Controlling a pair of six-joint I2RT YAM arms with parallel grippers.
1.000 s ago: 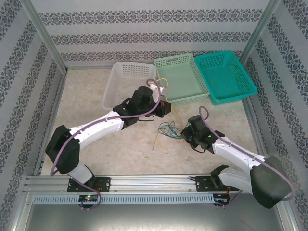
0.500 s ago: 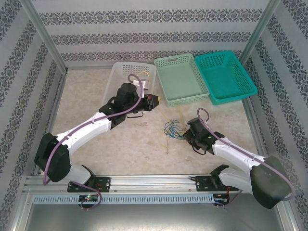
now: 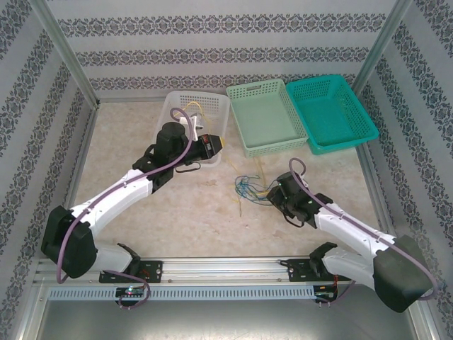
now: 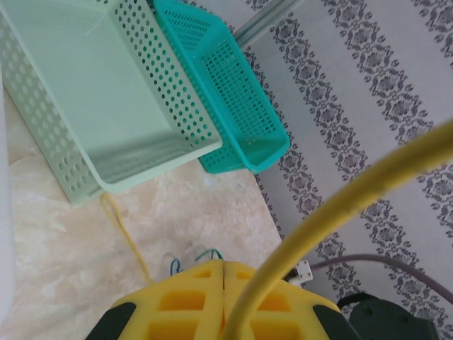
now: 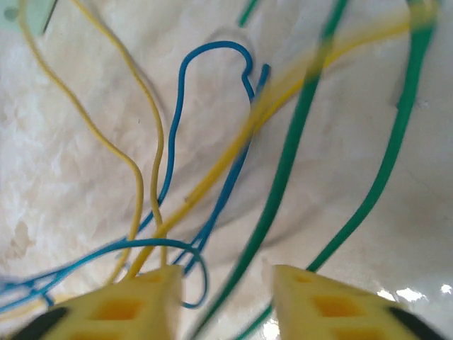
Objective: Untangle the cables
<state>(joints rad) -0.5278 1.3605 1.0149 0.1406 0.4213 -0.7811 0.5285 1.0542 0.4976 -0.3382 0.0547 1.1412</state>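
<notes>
**Sorting stage of the untangling task.** The left tool (image 4: 223,275) is closed on a yellow cable (image 4: 333,216), which leaves the pressed-together fingers and arcs up past the lens. In the top view this tool (image 3: 212,146) hangs at the near right corner of the white basket (image 3: 170,113), with the cable looping over the basket's interior. This placement suggests the white basket is meant to receive the separated strand. The firm pinch keeps so thin a wire from slipping out.

The other cables (image 3: 249,188) lie in a loose knot on the worktop (image 3: 177,212), between the two arms and near the green basket (image 3: 265,124). The teal basket (image 3: 333,113) stands beside that one.

The right tool (image 5: 223,283) sits low over the knot with its fingers apart. A green cable (image 5: 283,177) runs through the gap unpinched, while a blue cable (image 5: 212,205) and further yellow strands cross near the left finger. Such a part-open stance likely serves either to let the knot go or to line up on one strand. Crossings are dense here, so a closing grasp risks taking two wires at once.
</notes>
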